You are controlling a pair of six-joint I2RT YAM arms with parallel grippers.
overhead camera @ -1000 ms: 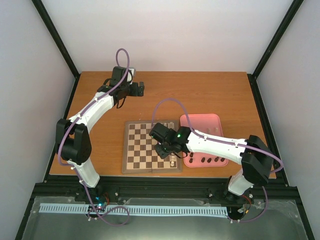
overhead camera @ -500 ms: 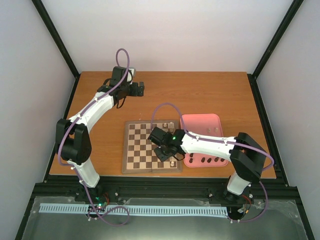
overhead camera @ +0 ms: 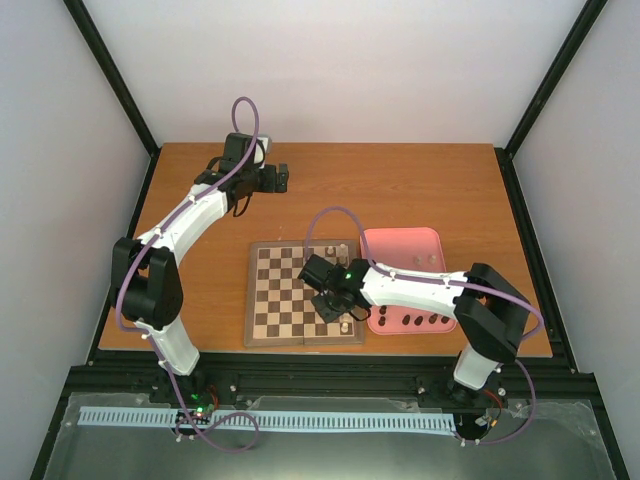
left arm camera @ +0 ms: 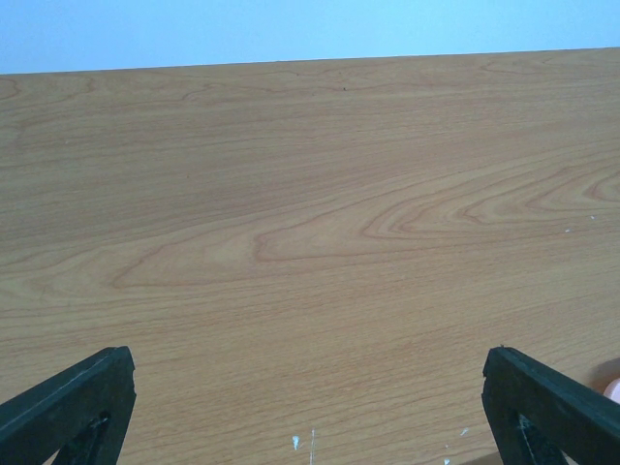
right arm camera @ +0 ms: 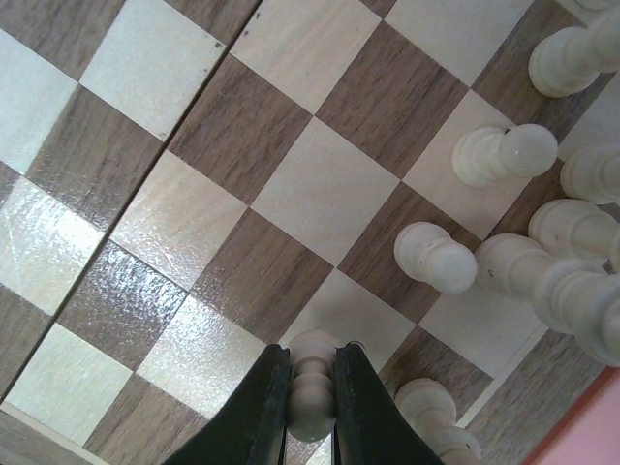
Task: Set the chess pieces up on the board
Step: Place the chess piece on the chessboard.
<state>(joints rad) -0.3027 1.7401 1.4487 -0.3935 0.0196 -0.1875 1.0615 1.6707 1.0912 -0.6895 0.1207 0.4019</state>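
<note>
far left: your left gripper (overhead camera: 283,178) hangs over the bare table (overhead camera: 420,185), well apart from the board (overhead camera: 275,300), jaws spread wide, released; its wrist view gives you only wood grain with a black fingertip in each bottom corner

centre: board lies flat toward the near edge of the table, between the two arm bases, most of its squares bare on the left half

right of centre: your right gripper (right arm camera: 311,373) is low over the near right part of the board, clenched on one cream piece (right arm camera: 312,387), pinched upright between both fingers; can't tell if its base touches the square under it

just right of that in the wrist view, a cluster of cream chessmen (right arm camera: 504,155) stands on the right-hand squares, close together, some touching

right: pink tray (overhead camera: 400,243) sits just beside the board's right edge, with a row of dark chessmen (overhead camera: 415,321) along its near side, partly under your right arm
</note>
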